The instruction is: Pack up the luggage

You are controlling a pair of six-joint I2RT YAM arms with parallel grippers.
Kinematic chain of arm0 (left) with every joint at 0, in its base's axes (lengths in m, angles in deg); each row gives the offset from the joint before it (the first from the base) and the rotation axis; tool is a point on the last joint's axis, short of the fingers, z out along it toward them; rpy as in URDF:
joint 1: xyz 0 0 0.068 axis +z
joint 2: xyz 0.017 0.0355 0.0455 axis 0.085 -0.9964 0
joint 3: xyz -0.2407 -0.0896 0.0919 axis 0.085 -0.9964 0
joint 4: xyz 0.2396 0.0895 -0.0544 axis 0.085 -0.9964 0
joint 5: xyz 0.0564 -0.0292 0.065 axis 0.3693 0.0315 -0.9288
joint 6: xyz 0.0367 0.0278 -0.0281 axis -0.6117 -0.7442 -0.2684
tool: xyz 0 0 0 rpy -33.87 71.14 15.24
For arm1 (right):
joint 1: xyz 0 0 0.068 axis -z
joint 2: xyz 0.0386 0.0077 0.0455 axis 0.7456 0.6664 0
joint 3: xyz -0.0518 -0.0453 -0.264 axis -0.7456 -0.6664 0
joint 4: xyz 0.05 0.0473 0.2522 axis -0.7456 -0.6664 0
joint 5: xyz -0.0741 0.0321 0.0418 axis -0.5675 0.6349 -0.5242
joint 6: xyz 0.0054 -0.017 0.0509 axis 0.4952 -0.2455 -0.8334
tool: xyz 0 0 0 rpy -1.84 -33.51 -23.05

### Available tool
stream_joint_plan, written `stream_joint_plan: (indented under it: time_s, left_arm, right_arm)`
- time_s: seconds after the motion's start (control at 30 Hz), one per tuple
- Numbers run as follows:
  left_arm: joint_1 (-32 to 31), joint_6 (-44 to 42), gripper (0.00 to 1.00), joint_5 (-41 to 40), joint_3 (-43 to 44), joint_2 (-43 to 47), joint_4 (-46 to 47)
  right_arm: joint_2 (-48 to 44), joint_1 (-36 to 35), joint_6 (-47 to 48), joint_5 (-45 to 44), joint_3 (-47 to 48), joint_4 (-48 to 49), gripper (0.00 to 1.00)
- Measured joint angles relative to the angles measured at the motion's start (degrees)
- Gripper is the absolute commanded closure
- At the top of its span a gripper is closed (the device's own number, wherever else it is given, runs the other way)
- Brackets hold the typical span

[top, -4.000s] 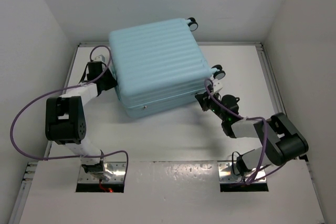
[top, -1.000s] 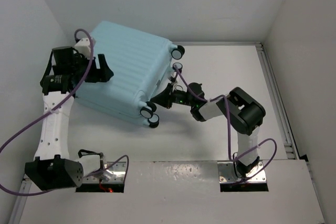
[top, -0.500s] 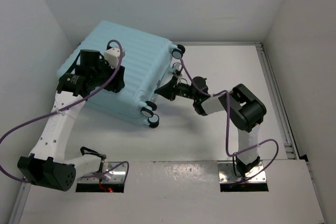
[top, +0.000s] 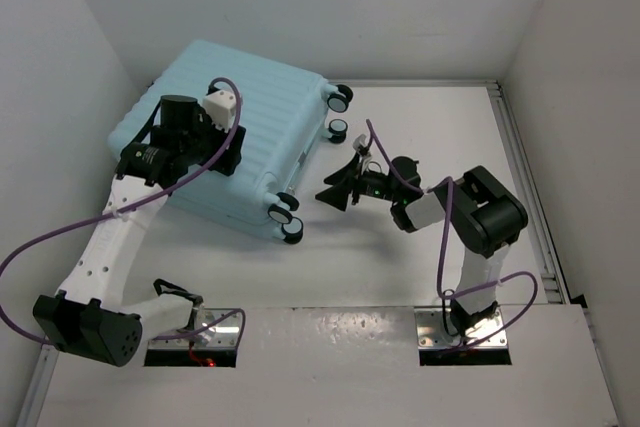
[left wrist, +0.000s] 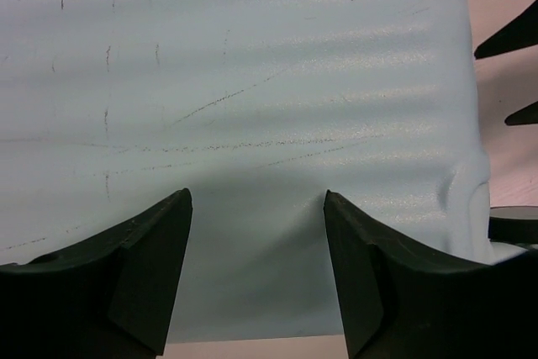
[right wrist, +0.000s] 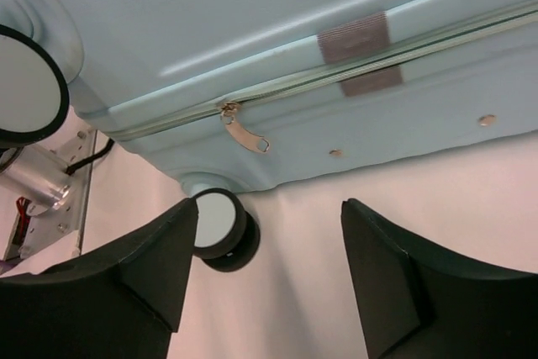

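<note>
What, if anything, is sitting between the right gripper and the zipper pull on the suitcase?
A caster wheel. The right gripper is open and apart from the luggage, with the wheel and bare table before its fingers. The zipper pull hangs in plain view ahead; the caster wheel sits below it, not across it.

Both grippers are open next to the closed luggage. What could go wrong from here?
1. The zipper pull is small and lies flat against the luggage. The open right gripper, apart from it, may miss it or slip off.
2. The open left gripper faces smooth ribbed shell with nothing to grasp between its fingers. Pressing there could slide the luggage toward the left wall.
</note>
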Motion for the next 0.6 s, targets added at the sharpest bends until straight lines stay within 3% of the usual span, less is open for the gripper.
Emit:
stream_joint_plan:
  time_s: [0.2, 0.6]
  left_arm:
    - [-1.1, 0.0, 0.28, -1.8, 0.0, -0.2, 0.5]
    - [-1.7, 0.5, 0.28, -3.1, 0.0, -0.7, 1.6]
  right_arm:
    - [0.6, 0.1, 1.5, -0.1, 1.2, 0.1, 0.29]
    - [5.1, -8.9, 8.7, -7.9, 5.3, 0.2, 0.33]
